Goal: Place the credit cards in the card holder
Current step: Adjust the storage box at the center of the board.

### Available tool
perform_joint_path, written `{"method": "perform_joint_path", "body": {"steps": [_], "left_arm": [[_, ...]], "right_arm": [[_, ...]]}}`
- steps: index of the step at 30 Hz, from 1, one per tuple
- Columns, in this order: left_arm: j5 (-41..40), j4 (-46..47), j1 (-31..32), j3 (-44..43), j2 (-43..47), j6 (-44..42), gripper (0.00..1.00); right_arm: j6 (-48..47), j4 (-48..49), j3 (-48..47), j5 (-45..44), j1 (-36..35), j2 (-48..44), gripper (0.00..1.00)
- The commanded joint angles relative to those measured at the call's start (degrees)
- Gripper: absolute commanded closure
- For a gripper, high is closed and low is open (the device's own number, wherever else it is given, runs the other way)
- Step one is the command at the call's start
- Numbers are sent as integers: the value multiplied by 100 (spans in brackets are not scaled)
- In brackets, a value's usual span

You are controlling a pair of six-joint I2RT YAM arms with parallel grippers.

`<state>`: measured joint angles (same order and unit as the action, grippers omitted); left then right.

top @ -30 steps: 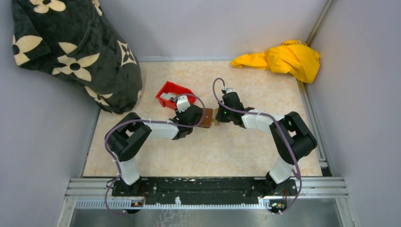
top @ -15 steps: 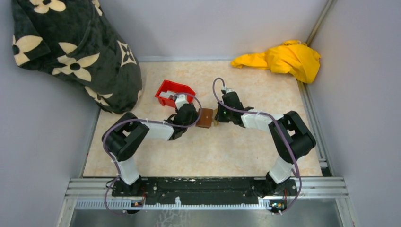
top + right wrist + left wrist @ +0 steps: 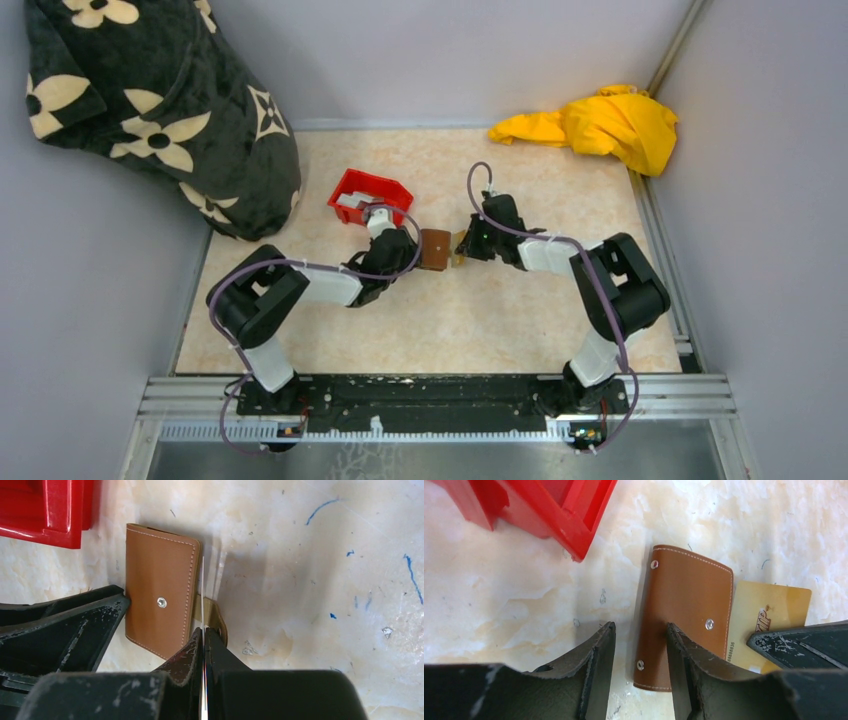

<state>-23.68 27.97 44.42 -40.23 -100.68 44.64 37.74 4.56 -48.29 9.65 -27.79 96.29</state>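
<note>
Marbled beige table point(image 3: 500, 320) carries the red bin point(image 3: 362, 190) upper centre in the overhead view. Just lower right of it the closed brown card holder point(image 3: 435, 249) lies flat. The left gripper point(image 3: 640, 630), jaws parted and empty, straddles its left edge, probably to steady it. It has backed leftward, baring more leather. The right gripper point(image 3: 204, 635) pinches a gold credit card point(image 3: 774, 605) at the holder's right edge, seemingly to slide it in.

A red bin point(image 3: 385, 190) lies near a black flowered cushion point(image 3: 150, 100), a yellow cloth point(image 3: 600, 125) well apart.
</note>
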Motion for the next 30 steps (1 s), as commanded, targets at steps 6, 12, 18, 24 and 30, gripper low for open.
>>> {"method": "perform_joint_path", "body": {"steps": [6, 12, 18, 24, 30], "left_arm": [[25, -807, 121, 653, 137, 492, 50], [-261, -1002, 137, 773, 238, 702, 49], [-339, -987, 135, 758, 164, 740, 49], [-306, -947, 127, 746, 66, 752, 49], [-245, -909, 128, 702, -60, 726, 49]], "right_arm": [[623, 947, 385, 599, 257, 86, 100], [1038, 1606, 624, 1029, 376, 205, 100], [1352, 2135, 780, 1308, 428, 331, 100], [1554, 2460, 897, 1512, 506, 373, 100], [1657, 2666, 964, 1632, 562, 372, 100]]}}
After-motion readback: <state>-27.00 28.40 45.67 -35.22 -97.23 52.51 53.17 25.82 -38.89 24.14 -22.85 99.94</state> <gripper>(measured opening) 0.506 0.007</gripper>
